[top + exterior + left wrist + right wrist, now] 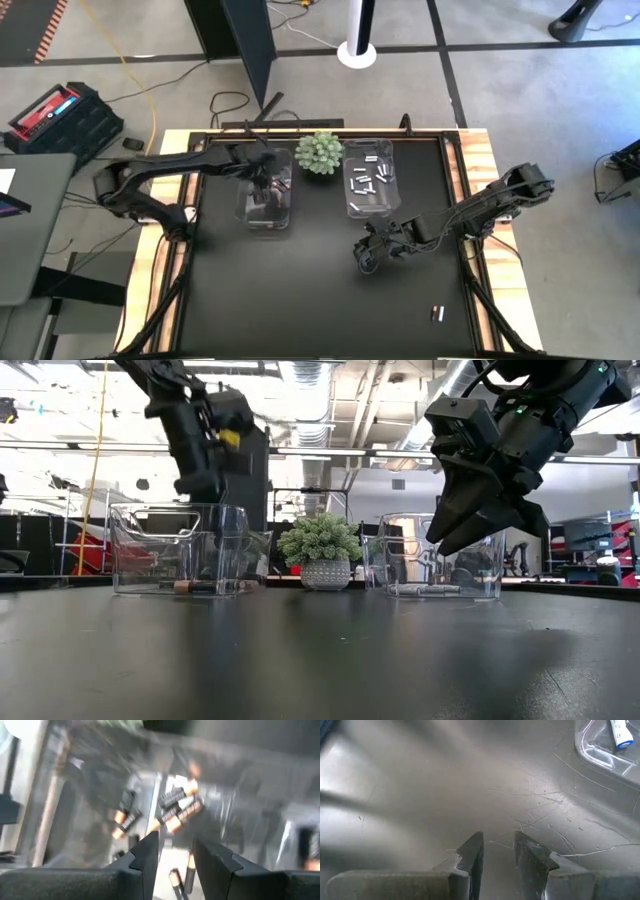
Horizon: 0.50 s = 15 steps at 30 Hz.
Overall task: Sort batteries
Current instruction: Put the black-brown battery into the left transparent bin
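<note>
Dark batteries with copper ends (177, 807) lie on the floor of the left clear bin (267, 196). Pale batteries (366, 182) lie in the right clear bin (370, 178). Two batteries lie side by side on the black mat near the table's right near corner. My left gripper (175, 847) hangs open above the left bin, its fingers empty. My right gripper (498, 845) hovers open and empty over bare mat (365, 256), on the near side of the right bin.
A green spiky plant in a pale pot (319, 152) stands between the two bins at the far edge. Wooden rails (490, 190) border the mat on both sides. Bare mat (290, 300) spreads across the near half of the table.
</note>
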Each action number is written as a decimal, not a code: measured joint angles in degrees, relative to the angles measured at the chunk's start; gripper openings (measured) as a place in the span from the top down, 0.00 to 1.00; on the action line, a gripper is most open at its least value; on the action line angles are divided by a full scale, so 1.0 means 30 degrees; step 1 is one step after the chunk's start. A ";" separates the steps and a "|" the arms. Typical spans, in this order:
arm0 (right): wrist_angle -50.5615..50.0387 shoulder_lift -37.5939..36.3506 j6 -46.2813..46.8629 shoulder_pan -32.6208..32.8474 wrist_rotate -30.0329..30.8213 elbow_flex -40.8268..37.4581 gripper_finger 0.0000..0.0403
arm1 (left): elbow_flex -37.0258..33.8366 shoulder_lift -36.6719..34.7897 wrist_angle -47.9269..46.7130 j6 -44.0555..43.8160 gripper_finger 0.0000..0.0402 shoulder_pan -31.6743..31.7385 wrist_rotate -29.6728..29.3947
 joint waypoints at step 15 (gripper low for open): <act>-0.2230 -0.0127 0.1360 0.0512 -0.2047 0.0000 0.70 | 0.0000 -0.5321 0.2889 -0.7754 0.71 -0.0406 0.0973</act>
